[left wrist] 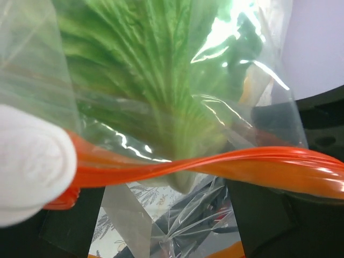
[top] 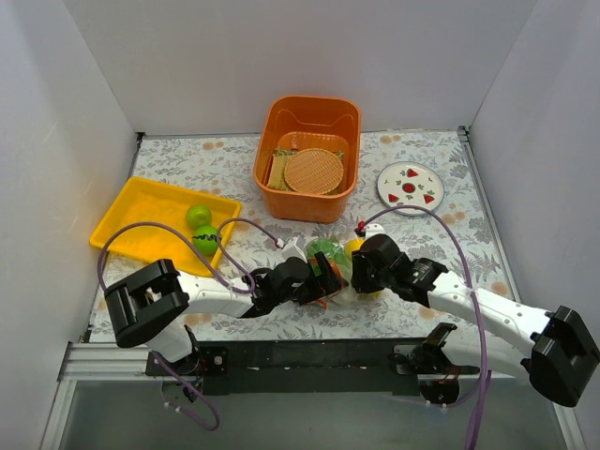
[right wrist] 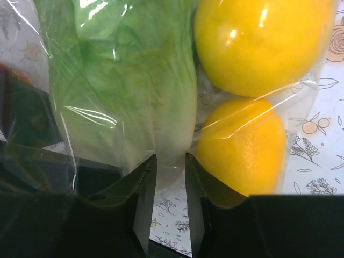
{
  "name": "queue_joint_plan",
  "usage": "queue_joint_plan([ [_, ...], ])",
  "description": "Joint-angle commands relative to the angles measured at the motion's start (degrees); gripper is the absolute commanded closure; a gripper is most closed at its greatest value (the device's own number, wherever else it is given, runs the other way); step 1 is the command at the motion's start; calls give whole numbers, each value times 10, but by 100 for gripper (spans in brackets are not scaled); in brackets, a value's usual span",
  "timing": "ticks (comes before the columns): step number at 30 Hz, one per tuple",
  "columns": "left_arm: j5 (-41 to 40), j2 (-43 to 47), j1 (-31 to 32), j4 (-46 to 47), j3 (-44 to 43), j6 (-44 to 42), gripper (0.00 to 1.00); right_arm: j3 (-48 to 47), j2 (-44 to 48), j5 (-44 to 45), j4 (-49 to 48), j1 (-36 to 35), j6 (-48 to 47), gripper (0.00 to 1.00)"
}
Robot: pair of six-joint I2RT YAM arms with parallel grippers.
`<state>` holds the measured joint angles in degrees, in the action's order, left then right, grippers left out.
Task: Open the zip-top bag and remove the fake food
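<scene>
Left gripper (top: 316, 278), jaws spread, straddles the orange zip strip (left wrist: 226, 164); right gripper (right wrist: 170, 180) holds its fingers slightly apart at the opposite end of the zip-top bag (right wrist: 56, 91).

Your left arm (top: 211, 295) lies low and reaches toward the right gripper (top: 361, 265). The left gripper (top: 322, 279) has its jaws spread wide, and the bag's white zip slider shows at the left edge of its wrist view. Your right arm (top: 469, 298) stretches in from the opposite side. Its gripper faces the left one closely, dark fingers (right wrist: 141, 204) drawn narrow, slightly apart at the zip-top bag (right wrist: 123, 97).
</scene>
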<state>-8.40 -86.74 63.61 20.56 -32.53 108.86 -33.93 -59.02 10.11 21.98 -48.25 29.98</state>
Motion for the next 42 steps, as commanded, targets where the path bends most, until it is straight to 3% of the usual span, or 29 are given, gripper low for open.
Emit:
queue_joint_plan([
  [1, -12, -11, 5, -30, -37, -15, 14, -3, -21, -26, -21, -15, -13, 62],
  [6, -42, -12, 9, -138, -74, -10, 17, 4, -39, -37, -40, -16, -26, 49],
  [9, -60, 0, 12, -188, -78, -11, 23, -4, -50, 10, -19, -14, -26, 41],
  [11, -62, 18, 12, -219, -75, -12, 27, 2, -44, 13, -23, 0, -26, 41],
  [21, -68, 107, 13, -224, -5, -1, 28, 4, -76, -26, -38, 25, -33, 94],
  [26, -84, 126, 13, -184, -6, -20, 31, 2, -67, -38, -40, 26, -40, 96],
  [30, -93, 97, 13, -197, -45, -30, 31, 4, -74, -69, -50, 21, -59, 97],
  [37, -114, 65, 13, -156, -56, -27, 30, 14, -80, -48, -37, 18, -66, 99],
  [42, -134, 17, 13, -219, -103, -30, 31, 21, -71, -40, -32, 18, -63, 99],
])
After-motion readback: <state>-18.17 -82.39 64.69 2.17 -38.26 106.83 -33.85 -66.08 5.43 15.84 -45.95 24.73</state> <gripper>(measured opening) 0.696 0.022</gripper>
